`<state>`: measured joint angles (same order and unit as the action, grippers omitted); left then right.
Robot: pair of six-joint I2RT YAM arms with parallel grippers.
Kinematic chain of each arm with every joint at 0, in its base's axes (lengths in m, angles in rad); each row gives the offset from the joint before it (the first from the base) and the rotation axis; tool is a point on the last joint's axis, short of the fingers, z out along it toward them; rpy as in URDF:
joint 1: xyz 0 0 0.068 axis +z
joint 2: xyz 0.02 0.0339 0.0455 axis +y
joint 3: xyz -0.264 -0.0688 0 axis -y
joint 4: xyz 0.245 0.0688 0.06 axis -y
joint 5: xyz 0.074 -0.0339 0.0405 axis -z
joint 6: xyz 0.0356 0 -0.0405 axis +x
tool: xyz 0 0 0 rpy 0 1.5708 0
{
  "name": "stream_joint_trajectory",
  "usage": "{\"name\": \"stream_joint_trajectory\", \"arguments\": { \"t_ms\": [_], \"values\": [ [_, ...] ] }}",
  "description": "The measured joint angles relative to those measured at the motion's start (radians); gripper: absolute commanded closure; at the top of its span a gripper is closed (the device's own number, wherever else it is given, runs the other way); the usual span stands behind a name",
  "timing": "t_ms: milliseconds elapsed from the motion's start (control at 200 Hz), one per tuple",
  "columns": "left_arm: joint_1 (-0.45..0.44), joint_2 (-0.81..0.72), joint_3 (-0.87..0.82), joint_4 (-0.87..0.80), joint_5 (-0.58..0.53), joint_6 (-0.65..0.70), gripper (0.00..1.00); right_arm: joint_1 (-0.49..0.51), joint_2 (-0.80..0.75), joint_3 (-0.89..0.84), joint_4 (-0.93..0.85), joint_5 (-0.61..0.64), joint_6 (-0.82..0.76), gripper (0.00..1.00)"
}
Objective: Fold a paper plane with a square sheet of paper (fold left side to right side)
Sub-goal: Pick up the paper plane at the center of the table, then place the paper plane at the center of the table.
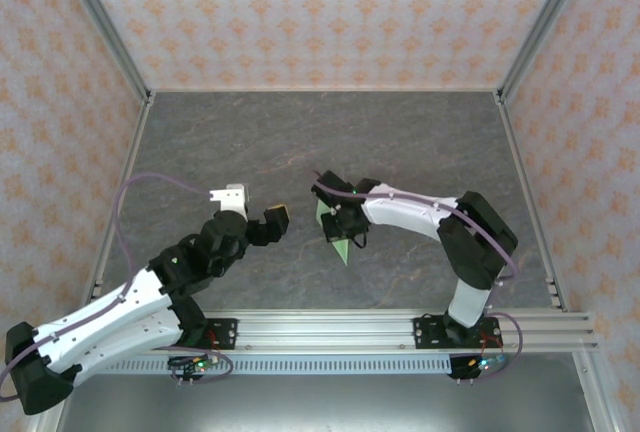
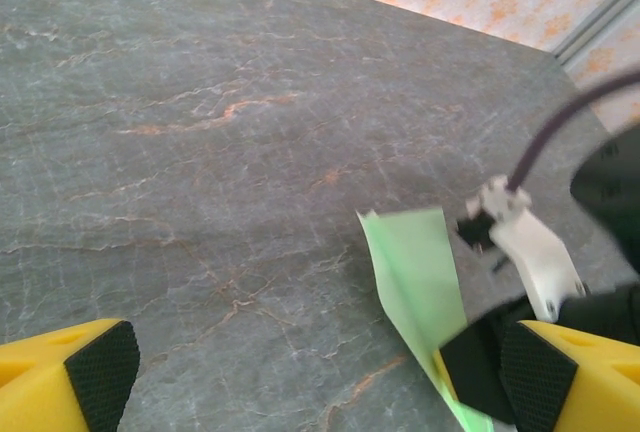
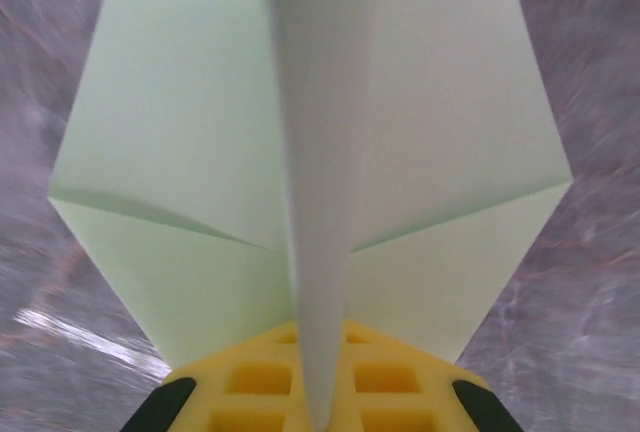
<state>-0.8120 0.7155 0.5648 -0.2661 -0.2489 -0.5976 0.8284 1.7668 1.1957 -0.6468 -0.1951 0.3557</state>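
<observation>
Grip is looking firm on your right side: the right gripper (image 1: 337,220) is pressing fully closed on the paper plane (image 1: 341,245), pinching its raised centre fold between the yellow fingers (image 3: 240,387). In the right wrist view you are looking straight along that fold, which is rising toward the camera as a narrow ridge. The two pale green wings are spreading out to either side, each showing a folded edge running diagonally in toward the middle.

From above, the paper plane is sticking out of the gripper with its sharp tip pointing toward the near edge of the table (image 1: 300,142), between the two arms and a little nearer the right one. You cannot tell whether the tip is touching the grey marbled surface or floating just above it.

Your left gripper (image 1: 255,207) is standing wide open and holding nothing. It is hovering near the paper on its left, not touching it, with its jaws facing the right gripper. In the left wrist view its two black pads (image 2: 100,372) are sitting far apart at the bottom corners. The green paper is showing between and beyond them, just beside a white bracket (image 2: 525,242) on the right wrist and its dark cable (image 2: 560,122).
</observation>
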Motion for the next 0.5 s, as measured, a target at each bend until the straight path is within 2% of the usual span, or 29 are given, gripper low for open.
{"name": "stream_joint_trajectory", "arguments": {
  "t_ms": [120,240,500],
  "values": [
    [0.0,-0.029,0.0,0.0,0.039,0.018,0.0,-0.07,0.059,0.164,-0.055,0.027,0.018,0.91],
    [0.0,-0.043,0.0,0.0,0.082,0.03,0.0,-0.135,0.182,0.343,-0.122,0.085,0.028,0.91],
    [0.0,-0.043,0.0,0.0,0.168,0.069,0.0,-0.18,0.424,0.617,-0.253,0.155,0.033,0.91]
  ]
}}
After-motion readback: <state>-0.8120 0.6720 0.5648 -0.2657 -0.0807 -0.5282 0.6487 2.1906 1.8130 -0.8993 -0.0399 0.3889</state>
